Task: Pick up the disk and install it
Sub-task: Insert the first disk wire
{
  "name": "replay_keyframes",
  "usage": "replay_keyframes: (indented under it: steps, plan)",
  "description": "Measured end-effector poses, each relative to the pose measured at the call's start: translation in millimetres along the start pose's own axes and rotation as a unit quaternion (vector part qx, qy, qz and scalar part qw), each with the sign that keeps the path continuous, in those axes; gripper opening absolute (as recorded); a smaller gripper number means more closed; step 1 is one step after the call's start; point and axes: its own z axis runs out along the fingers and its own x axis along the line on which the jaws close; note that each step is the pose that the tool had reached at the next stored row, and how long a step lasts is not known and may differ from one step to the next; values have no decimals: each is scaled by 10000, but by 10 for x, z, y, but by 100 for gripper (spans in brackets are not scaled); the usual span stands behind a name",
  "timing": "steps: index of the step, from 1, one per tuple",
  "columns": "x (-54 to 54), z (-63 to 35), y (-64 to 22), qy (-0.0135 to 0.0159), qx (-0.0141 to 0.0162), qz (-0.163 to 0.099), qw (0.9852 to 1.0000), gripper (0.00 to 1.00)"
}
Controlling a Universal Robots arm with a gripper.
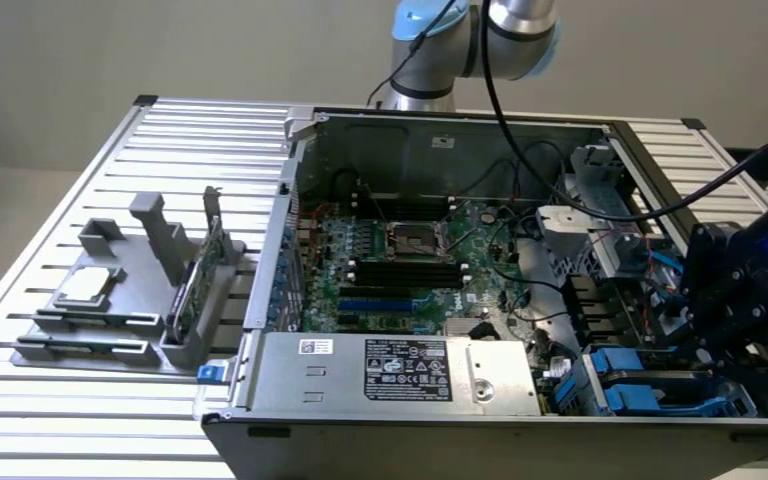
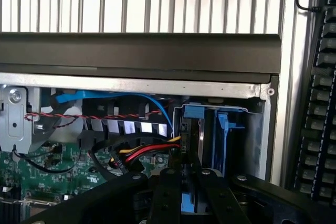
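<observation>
One black robot gripper (image 2: 190, 192) hangs over the near right corner of one open grey computer case (image 1: 357, 372) on the slatted metal desk (image 1: 37, 280), jaws nearly shut above the blue-framed silver disk (image 2: 188, 203). Installation looks under way: seating calls for a straight push into the blue drive bay (image 2: 215, 129). One green circuit card (image 1: 195, 275) waits left.

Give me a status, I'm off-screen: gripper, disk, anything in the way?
Gripper low over the drive bay, jaws narrowed. Disk on edge in the bay, blue carrier showing; grip not confirmed. Red and yellow cables close beside the bay.
</observation>
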Motion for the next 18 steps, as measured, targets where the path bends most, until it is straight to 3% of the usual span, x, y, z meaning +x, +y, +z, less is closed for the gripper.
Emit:
replay_keyframes:
  steps: [10,18]
  plan:
    - [-1,16,-8,-3,-76,-11,10000,17]
    - [-2,25,-33,-5,-103,-16,9999,17]
